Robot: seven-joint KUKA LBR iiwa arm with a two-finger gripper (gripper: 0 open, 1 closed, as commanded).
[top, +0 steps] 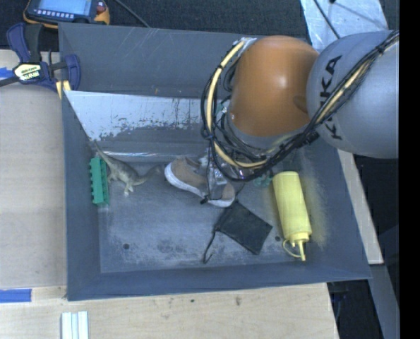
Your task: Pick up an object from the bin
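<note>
My gripper (214,177) hangs below the orange wrist cover, low in the middle of the bin. It is right at the right end of a small white and brown shoe (183,177) lying on the floor, and hides part of it. A flat black square pad (243,229) with a thin cord lies just below and to the right of the gripper. A yellow bottle (292,205) with a yellow nozzle lies lengthwise further to the right.
A tan toy dinosaur (127,175) and a green ridged bar (98,181) lie by the left wall. The arm and its cables cover the bin's upper right. Bare floor runs along the front left.
</note>
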